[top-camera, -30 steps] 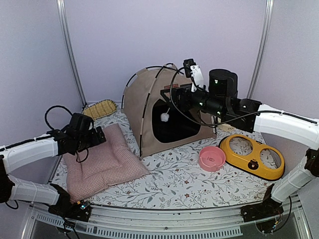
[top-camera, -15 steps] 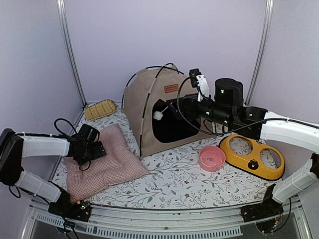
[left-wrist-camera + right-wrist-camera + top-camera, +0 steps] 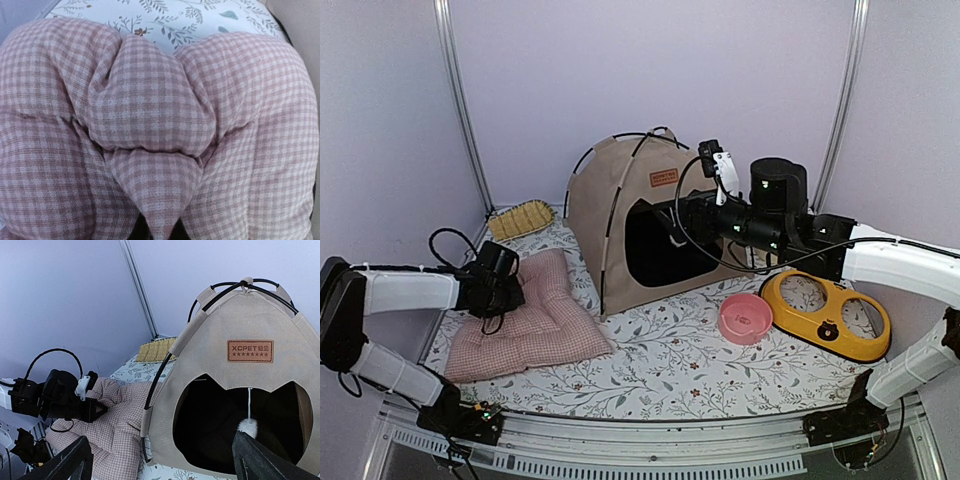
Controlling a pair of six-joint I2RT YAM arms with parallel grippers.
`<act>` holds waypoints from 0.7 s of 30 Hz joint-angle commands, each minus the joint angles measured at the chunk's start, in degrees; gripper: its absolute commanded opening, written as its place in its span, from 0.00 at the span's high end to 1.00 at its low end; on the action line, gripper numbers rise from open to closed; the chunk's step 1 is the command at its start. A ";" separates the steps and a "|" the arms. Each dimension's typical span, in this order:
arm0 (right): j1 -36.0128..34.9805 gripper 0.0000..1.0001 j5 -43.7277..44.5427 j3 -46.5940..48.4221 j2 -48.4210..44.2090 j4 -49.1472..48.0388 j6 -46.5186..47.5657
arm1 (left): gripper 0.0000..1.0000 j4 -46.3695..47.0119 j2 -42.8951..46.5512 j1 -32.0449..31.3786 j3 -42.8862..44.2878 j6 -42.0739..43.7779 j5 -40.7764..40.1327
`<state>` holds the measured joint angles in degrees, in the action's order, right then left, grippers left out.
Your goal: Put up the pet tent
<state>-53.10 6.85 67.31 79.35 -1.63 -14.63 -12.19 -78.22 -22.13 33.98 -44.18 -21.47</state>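
Observation:
The pet tent stands upright at the back of the table, beige with black poles and a brown label. A white pom-pom hangs on its string in the dark doorway. My right gripper hovers open just in front of that doorway, its fingers wide apart in the right wrist view, holding nothing. My left gripper is low at the middle of the pink checked cushion, shut on a pinched fold of it. The cushion fills the left wrist view.
A pink bowl and a yellow double feeder sit to the right of the tent. A straw mat lies at the back left. A floral cloth covers the table. Metal posts stand at the back corners.
My left gripper dropped to the cushion's middle and shut on it, bunching the fabric. My right arm sank a little in front of the tent's doorway.

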 commanded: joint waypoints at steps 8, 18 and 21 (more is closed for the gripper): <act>0.77 0.01 0.08 3.89 -0.07 -0.18 0.16 | 1.00 -1.56 17.08 -0.84 5.84 10.85 -2.50; 6.39 0.01 -8.90 4.91 -3.65 -0.30 1.42 | 1.00 5.01 31.30 -1.60 13.55 27.95 10.46; 7.65 0.01 -10.69 3.76 -5.93 -1.42 2.11 | 1.00 8.71 33.77 -1.92 15.12 29.97 21.38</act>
<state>-46.92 0.54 71.11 77.52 -0.89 -13.82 -11.00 -47.35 -23.20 46.09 -20.49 -13.41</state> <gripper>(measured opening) 0.989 0.026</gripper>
